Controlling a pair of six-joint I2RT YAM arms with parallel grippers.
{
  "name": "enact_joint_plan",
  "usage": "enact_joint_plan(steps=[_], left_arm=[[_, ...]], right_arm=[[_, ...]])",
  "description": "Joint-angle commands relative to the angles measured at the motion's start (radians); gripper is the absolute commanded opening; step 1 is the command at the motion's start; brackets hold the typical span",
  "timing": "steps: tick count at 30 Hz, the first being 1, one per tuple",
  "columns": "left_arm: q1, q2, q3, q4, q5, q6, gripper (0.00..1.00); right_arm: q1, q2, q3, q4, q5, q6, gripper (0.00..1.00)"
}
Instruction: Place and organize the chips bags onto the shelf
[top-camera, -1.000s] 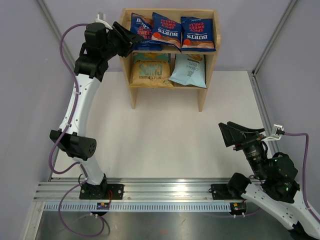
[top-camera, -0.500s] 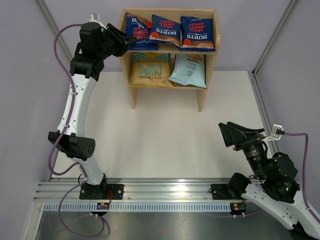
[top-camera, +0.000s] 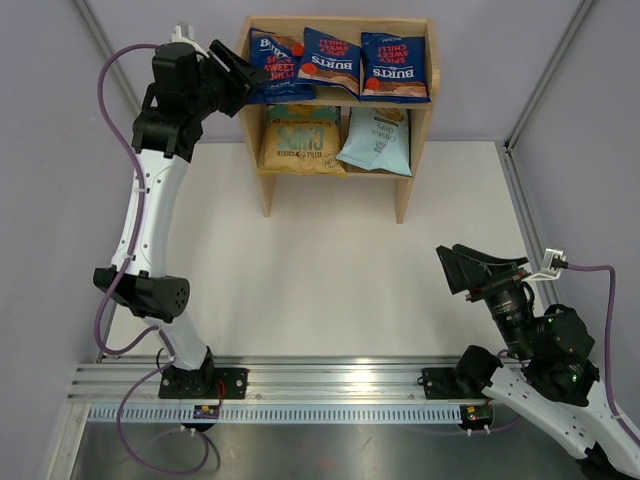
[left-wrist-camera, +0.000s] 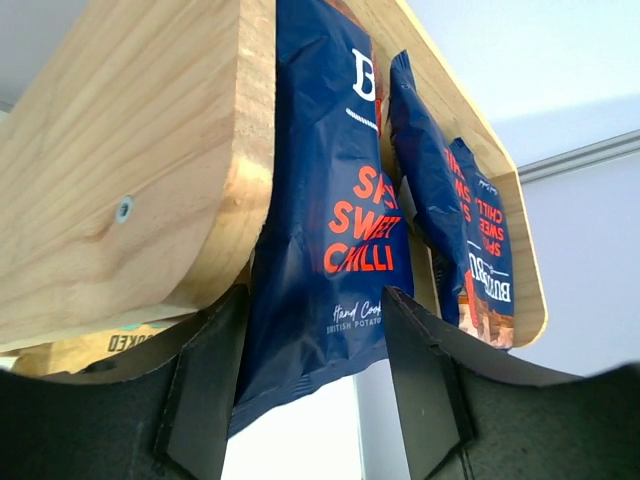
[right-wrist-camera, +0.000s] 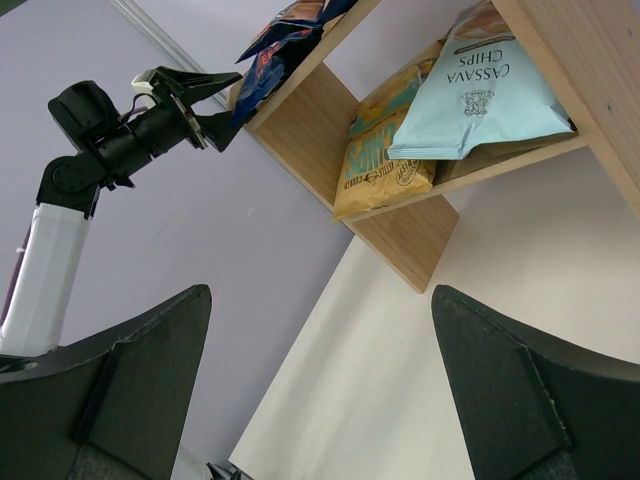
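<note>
Three Burts bags (top-camera: 333, 62) top; two other bags (top-camera: 300, 145) below.

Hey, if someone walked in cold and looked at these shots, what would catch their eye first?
Probably the wooden shelf at the back: three dark blue Burts bags on its upper tier, a tan bag and a pale blue bag below. Then the left gripper, up at that tier's left end with its fingers flanking the leftmost Burts bag, while the right gripper hangs open at front right.
</note>
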Motion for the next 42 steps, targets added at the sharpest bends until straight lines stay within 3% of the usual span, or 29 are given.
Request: enact_joint_plan(steps=[1,6,9,10,11,17,23,24,28,32,37,42], left_arm=[[0.045,-0.012,0.019,-0.089,-0.108,0.07,0.6],[0.062,-0.047,0.011,-0.107,-0.111,0.096,0.63],[0.071,-0.095,-0.01,-0.115,-0.132,0.128,0.72],[0.076,-0.109,-0.018,-0.114,-0.137,0.147,0.76],[0.082,-0.124,-0.036,-0.118,-0.146,0.155,0.99],[0.106,-0.326,-0.17,-0.143,-0.21,0.28,0.99],[0.107,-0.711,-0.659,-0.049,-0.247,0.467,0.99],[0.107,-0.765,-0.798,-0.035,-0.259,0.492,0.99],[0.105,-1.01,-1.053,-0.008,-0.289,0.643,0.99],[0.103,-1.178,-1.208,-0.003,-0.251,0.728,0.99],[0.105,-1.33,-1.325,-0.034,-0.241,0.731,0.99],[0.103,-1.512,-1.48,0.047,-0.191,0.728,0.99]], right_arm=[[0.004,0.008,0.017,0.019,0.005,0.007,0.99],[0.003,0.008,0.016,0.016,0.01,0.005,0.99],[0.004,0.02,0.016,0.006,0.011,-0.004,1.0],[0.003,0.027,0.025,-0.003,0.013,-0.011,0.99],[0.003,0.046,0.032,-0.013,0.021,-0.033,1.0],[0.004,0.276,0.156,-0.197,0.12,-0.178,0.99],[0.004,0.56,0.284,-0.404,0.252,-0.252,0.99],[0.004,0.573,0.292,-0.412,0.257,-0.257,0.99],[0.004,0.588,0.286,-0.428,0.289,-0.275,0.99],[0.004,0.538,0.252,-0.436,0.323,-0.309,0.99],[0.004,0.467,0.25,-0.476,0.346,-0.274,0.99],[0.004,0.412,0.264,-0.54,0.297,-0.277,0.99]])
